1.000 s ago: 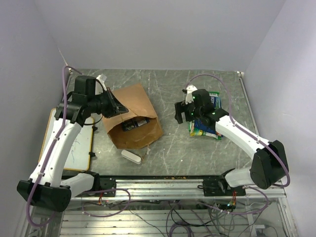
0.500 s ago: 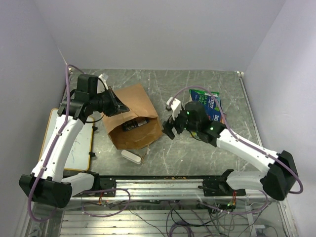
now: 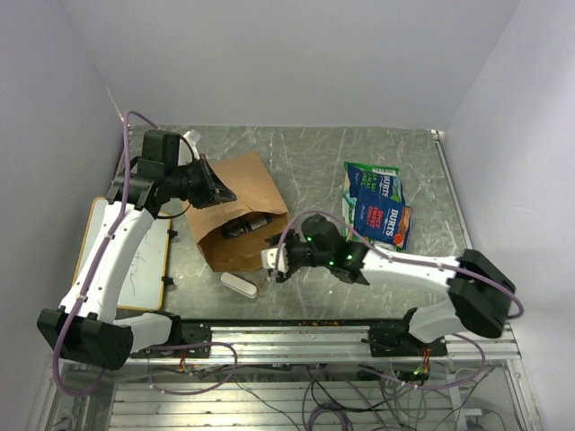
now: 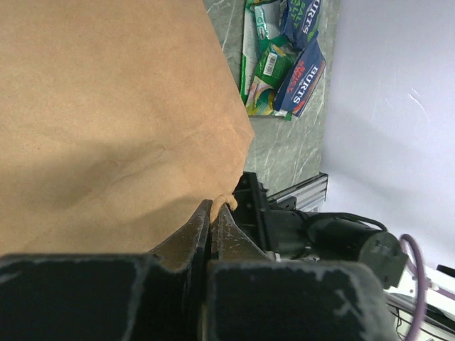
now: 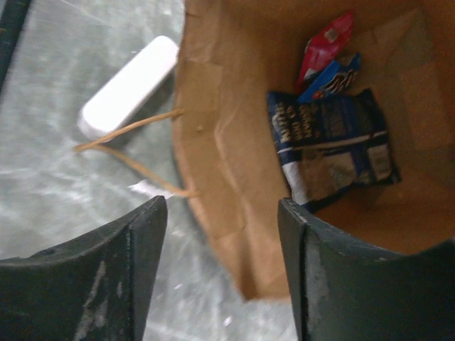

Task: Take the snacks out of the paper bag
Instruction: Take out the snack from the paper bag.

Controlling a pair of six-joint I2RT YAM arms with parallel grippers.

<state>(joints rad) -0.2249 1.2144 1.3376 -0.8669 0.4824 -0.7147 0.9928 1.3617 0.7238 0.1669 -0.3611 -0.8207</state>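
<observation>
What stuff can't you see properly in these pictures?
- Top view: the upper wall of the paper bag hides most of what lies inside.
- Right wrist view: the right pincer and the top and right edges cut off part of the bag; lettering on the snacks is blurred.
- Left wrist view: the bag's side fills the left of the picture, hiding its opening.

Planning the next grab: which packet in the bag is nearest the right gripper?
The large dark-blue packet, frontmost; the red packet and small blue packet lie deeper.
</observation>
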